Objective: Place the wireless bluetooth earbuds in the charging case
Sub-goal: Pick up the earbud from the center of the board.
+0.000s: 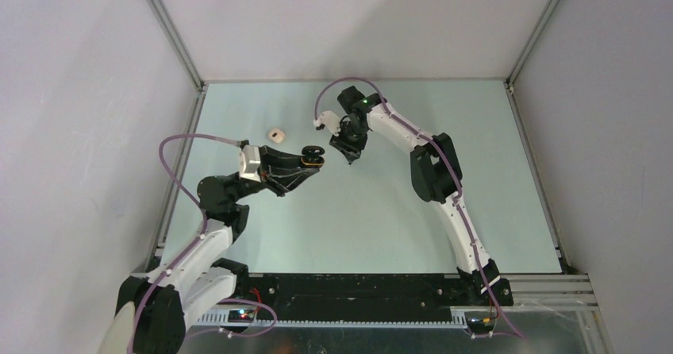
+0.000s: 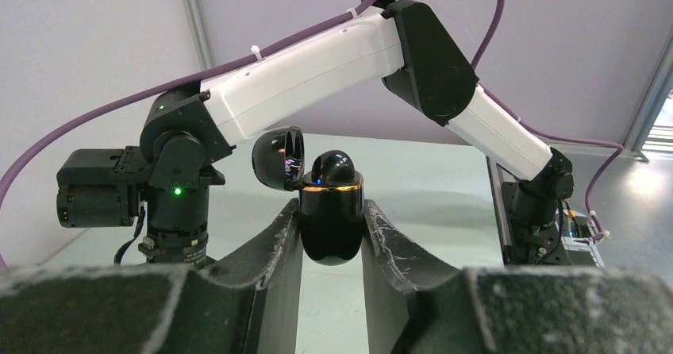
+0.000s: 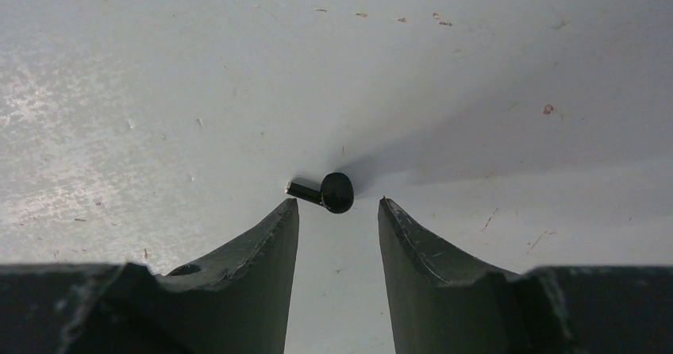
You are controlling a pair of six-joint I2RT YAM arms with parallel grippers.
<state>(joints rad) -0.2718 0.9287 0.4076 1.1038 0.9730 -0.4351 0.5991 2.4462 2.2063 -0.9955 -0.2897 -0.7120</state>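
Black earbud [image 3: 329, 192] is lying stem-crosswise just ahead of the right gripper [image 3: 339, 205], whose jaws are standing half-open, empty; left gripper [image 2: 332, 209] is clamping the open charging case [image 2: 332, 239].

We are in a robotics lab test cell rather than a home or a shop: a bare pale-green table [image 1: 357, 235] is boxed in by plain grey wall panels [image 1: 79, 92] set in aluminium frame posts [image 1: 169, 28] that rise at eleven and one o'clock. At six o'clock we see the left arm [image 1: 202, 247] and right arm [image 1: 460, 219] bolted to a black mounting rail [image 1: 357, 290]. Purple cables [image 1: 186, 137] loop along them, and a small circuit board [image 1: 242, 314] with lit indicator lights sits beside the left base.
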